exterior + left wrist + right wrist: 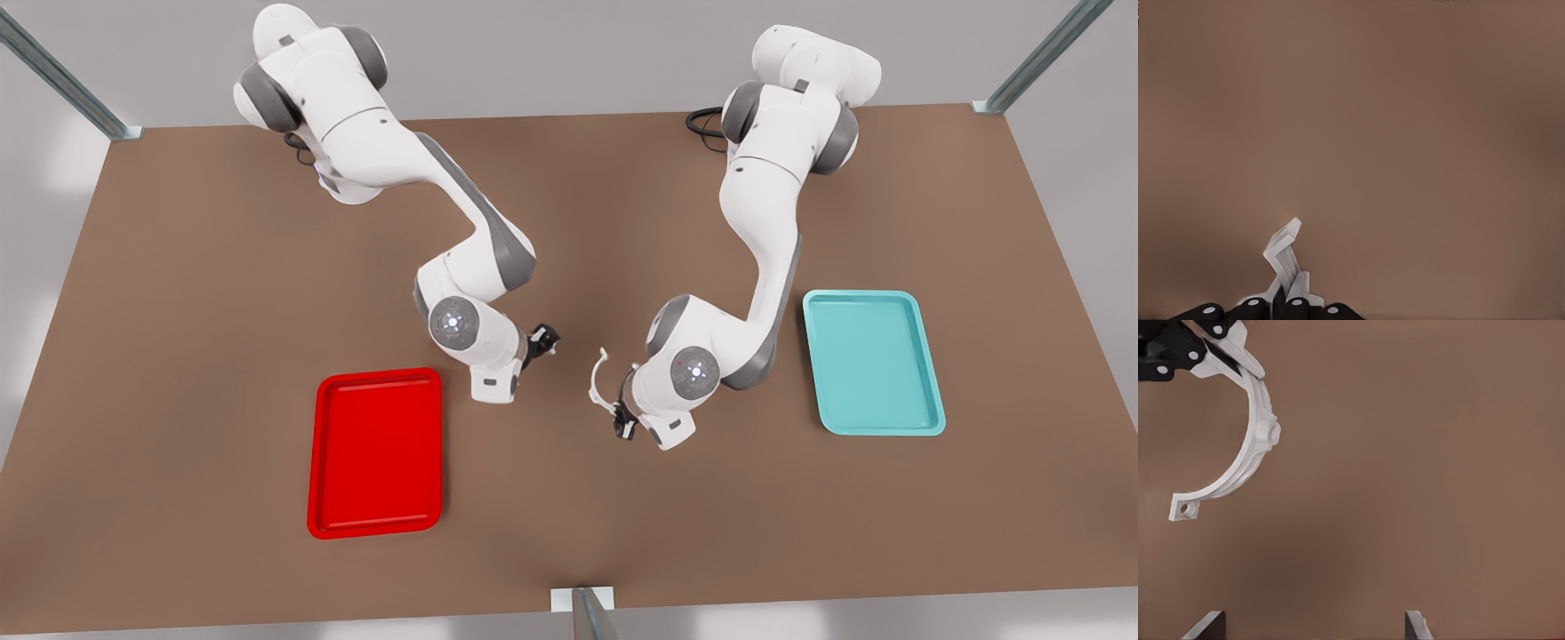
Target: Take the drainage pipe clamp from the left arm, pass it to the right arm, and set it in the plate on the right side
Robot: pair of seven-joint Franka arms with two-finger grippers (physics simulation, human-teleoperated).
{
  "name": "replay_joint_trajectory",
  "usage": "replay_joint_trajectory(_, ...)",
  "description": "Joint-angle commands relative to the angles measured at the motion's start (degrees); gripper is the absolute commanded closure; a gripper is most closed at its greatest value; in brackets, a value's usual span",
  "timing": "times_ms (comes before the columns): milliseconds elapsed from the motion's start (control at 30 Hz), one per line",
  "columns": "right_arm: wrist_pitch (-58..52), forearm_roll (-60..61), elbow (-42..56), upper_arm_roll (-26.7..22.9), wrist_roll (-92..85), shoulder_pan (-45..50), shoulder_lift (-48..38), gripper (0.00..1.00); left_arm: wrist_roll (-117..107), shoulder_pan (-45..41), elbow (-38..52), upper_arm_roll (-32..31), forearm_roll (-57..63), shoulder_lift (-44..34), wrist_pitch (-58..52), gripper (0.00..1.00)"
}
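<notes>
Handover stage, seemingly. Nearest, left gripper [622, 423] pinched shut on one end tab of drainage pipe clamp [592, 384]. Just beyond the clamp, right gripper [544, 338] spread wide, holding nothing. Next: closing on the free arc. Plate [320, 462] beside the clamp at the front view's left, teal tray [813, 356] opposite, nothing between.

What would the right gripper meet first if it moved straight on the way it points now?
Probably the bare tabletop; the right gripper faces it, though depth is unclear.
</notes>
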Motion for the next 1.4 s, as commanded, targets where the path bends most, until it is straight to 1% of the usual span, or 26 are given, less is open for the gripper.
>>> replay_joint_trajectory(0, 14.4, 2.6, 0.5, 0.0, 1.7, 1.7, 1.9, 0.01, -21.7, 0.0, 0.1, 0.0, 0.0, 0.0, 0.3, 0.79)
replay_joint_trajectory(200, 18.8, 3.4, 0.9, 0.0, 3.9, 4.0, 3.1, 0.01, -21.7, -0.5, 0.1, -0.1, 0.1, 0.1, 0.6, 0.79)
replay_joint_trajectory(267, 19.4, 3.4, 3.3, 0.1, 3.9, 4.8, 5.3, 0.01, -21.7, -0.6, 0.1, -0.1, 0.1, 0.1, 0.7, 0.79)
replay_joint_trajectory(367, 22.2, 3.8, 3.6, 0.1, 3.9, 5.9, 6.7, 0.01, -21.7, -0.6, 0.1, 0.0, 0.1, 0.1, 0.7, 0.79)
replay_joint_trajectory(700, 23.7, 3.5, 1.7, 0.0, 3.7, 6.6, 7.1, 0.01, -21.8, -0.4, 0.4, 0.2, 0.2, -0.2, 0.8, 0.79)
replay_joint_trajectory(967, 27.0, 3.2, 1.8, 0.0, 3.5, 6.9, 10.0, 0.01, -21.8, -0.4, 0.5, 0.2, 0.1, -0.2, 0.7, 0.79)
replay_joint_trajectory(1067, 27.6, 3.4, 1.8, 0.0, 3.6, 7.2, 10.0, 0.04, -21.8, -0.4, 0.5, 0.1, 0.1, -0.2, 0.9, 0.79)
replay_joint_trajectory(1100, 27.6, 3.4, 1.8, 0.0, 3.5, 7.2, 10.0, 0.08, -21.8, -0.4, 0.5, 0.1, 0.1, -0.2, 0.9, 0.79)
replay_joint_trajectory(1133, 27.6, 3.4, 1.8, 0.0, 3.0, 7.2, 10.0, 0.21, -21.8, -0.4, 0.5, 0.1, 0.1, -0.2, 1.0, 0.79)
replay_joint_trajectory(1200, 27.6, 3.3, 1.8, 0.0, 2.7, 7.1, 10.0, 0.6, -21.8, -0.4, 0.5, 0.1, 0.1, -0.2, 1.0, 0.79)
replay_joint_trajectory(1233, 27.6, 3.3, 1.8, 0.0, 2.7, 7.1, 10.0, 0.7, -21.8, -0.4, 0.5, 0.1, 0.1, -0.2, 1.0, 0.79)
replay_joint_trajectory(1267, 27.6, 3.2, 1.9, 0.0, 2.8, 7.0, 10.0, 0.79, -21.6, -0.4, 0.5, 0.1, 0.1, -0.2, 1.0, 0.79)
replay_joint_trajectory(1300, 27.6, 3.2, 1.9, 0.0, 2.8, 6.9, 10.0, 0.79, -20.2, -0.4, 0.5, 0.1, 0.1, -0.2, 0.9, 0.51)
replay_joint_trajectory(1333, 27.6, 3.3, 2.0, 0.0, 2.7, 6.9, 10.0, 0.79, -20.0, -0.4, 0.5, 0.1, 0.1, -0.3, 0.9, 0.0)
replay_joint_trajectory(1367, 27.6, 3.5, 2.1, 0.0, 3.0, 6.8, 10.0, 0.79, -20.0, -0.4, 0.5, 0.1, 0.1, -0.3, 0.9, 0.0)
